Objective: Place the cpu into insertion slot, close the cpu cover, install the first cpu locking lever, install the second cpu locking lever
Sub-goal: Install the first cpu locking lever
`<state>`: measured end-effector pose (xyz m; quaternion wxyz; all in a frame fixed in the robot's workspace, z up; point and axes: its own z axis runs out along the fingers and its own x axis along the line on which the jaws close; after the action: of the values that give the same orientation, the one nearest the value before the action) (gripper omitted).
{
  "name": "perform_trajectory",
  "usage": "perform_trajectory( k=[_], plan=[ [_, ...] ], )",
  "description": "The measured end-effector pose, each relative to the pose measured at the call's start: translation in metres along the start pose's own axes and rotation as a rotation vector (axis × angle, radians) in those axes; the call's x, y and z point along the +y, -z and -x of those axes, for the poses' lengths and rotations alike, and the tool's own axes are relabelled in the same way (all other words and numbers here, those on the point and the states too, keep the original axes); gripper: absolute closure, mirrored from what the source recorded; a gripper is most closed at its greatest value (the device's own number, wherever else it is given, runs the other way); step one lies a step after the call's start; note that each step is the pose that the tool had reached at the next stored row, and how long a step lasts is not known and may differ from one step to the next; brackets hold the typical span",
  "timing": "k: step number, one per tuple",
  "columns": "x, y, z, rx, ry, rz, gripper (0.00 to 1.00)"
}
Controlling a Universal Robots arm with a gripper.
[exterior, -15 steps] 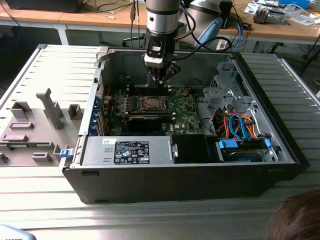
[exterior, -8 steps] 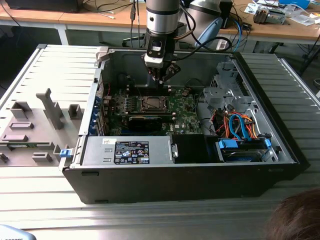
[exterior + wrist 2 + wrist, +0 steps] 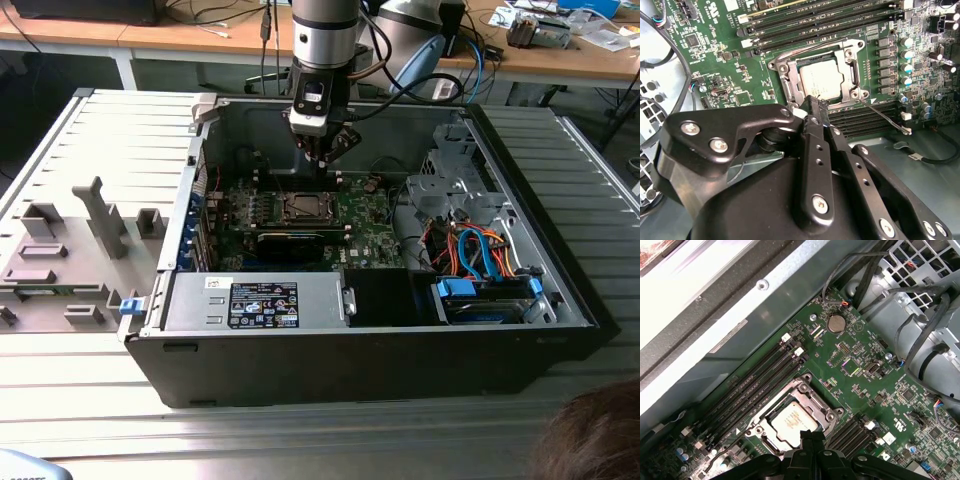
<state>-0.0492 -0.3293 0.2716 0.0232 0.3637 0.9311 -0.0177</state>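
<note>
The cpu (image 3: pixel 822 80) lies flat in the insertion slot (image 3: pixel 303 207) on the green board, its silvery top showing in both wrist views. The cpu cover (image 3: pixel 786 77) lies down around the cpu (image 3: pixel 792 422), which shows through the cover's (image 3: pixel 812 395) square window. A thin wire locking lever (image 3: pixel 885 119) sticks out from the socket's corner across the black memory slots. My gripper (image 3: pixel 812 101) hangs just above the socket's edge, shut with nothing between its fingers. In the exterior view the gripper (image 3: pixel 323 152) is above the board, slightly behind the socket.
The board sits inside an open computer case (image 3: pixel 560 300). Rows of long black memory slots (image 3: pixel 760 385) flank the socket. Cables and a metal drive cage (image 3: pixel 455 190) fill the exterior view's right. A power supply (image 3: pixel 265 303) sits at the front. A person's head (image 3: pixel 590 440) shows at the lower right.
</note>
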Motion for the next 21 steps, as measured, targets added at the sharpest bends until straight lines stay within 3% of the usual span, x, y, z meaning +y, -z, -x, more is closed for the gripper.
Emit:
perform_trajectory(
  k=[21],
  plan=[
    [0.0,-0.0002,0.0,-0.0001,0.01,0.0006,0.89]
  ],
)
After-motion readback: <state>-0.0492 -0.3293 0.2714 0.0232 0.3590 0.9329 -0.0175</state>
